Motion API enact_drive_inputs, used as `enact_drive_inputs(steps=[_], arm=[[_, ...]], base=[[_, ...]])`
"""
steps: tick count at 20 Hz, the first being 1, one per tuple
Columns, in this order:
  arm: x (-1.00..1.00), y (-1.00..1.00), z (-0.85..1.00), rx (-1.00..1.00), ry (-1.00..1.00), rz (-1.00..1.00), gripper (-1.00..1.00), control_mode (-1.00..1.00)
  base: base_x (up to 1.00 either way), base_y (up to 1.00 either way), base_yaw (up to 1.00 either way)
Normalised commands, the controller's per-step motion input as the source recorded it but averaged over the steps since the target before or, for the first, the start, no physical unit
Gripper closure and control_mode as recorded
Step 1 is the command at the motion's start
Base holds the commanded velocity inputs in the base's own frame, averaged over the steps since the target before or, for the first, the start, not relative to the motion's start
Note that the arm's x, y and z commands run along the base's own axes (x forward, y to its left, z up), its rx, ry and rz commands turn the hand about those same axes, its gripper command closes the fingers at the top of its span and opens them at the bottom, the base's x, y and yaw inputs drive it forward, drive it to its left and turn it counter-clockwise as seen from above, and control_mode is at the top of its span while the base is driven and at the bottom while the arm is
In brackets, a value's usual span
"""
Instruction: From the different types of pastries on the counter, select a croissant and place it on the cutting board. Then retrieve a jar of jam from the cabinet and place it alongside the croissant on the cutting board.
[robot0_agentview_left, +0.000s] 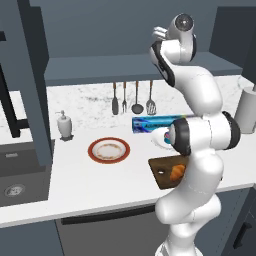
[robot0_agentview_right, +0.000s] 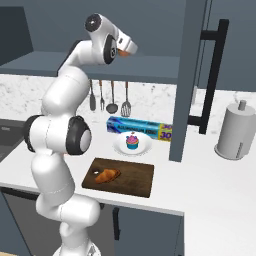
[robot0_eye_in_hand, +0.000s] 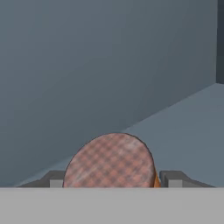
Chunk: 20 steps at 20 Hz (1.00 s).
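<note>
1. Already the croissant (robot0_agentview_right: 107, 175) lies on the cutting board (robot0_agentview_right: 135, 184).
2. In the hand view the gripper (robot0_eye_in_hand: 111, 181) sits inside the cabinet (robot0_eye_in_hand: 87, 65), its fingers (robot0_eye_in_hand: 173, 178) flanking the jar of jam (robot0_eye_in_hand: 109, 162), seemingly clamped on it.
3. Lift slightly first, then withdraw straight, keeping the jar upright, clear of the shelf edge.

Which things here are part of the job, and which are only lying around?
Part of the job:
croissant, on the board
board
jam jar, in the cabinet, between the claw fingers
cabinet
cupcake, the pastry not chosen

Only lying around:
red-rimmed plate
soap dispenser
foil box
hanging utensils
paper towel roll
</note>
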Motion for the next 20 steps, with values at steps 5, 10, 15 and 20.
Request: enact_drive_inputs(steps=[5, 10, 15, 20], arm=[[-0.08, 0.0, 0.15, -0.02, -0.06, 0.01, 1.0, -1.0], [-0.84, 0.0, 0.07, 0.0, -0.04, 0.0, 1.0, -1.0], [-0.95, 0.0, 0.19, 0.0, 0.0, 0.0, 1.0, -1.0], [-1.0, 0.0, 0.4, 0.0, -0.09, 0.0, 1.0, -1.0]], base=[[0.0, 0.0, 0.0], [0.0, 0.0, 0.0], [0.0, 0.0, 0.0], [0.0, 0.0, 0.0]])
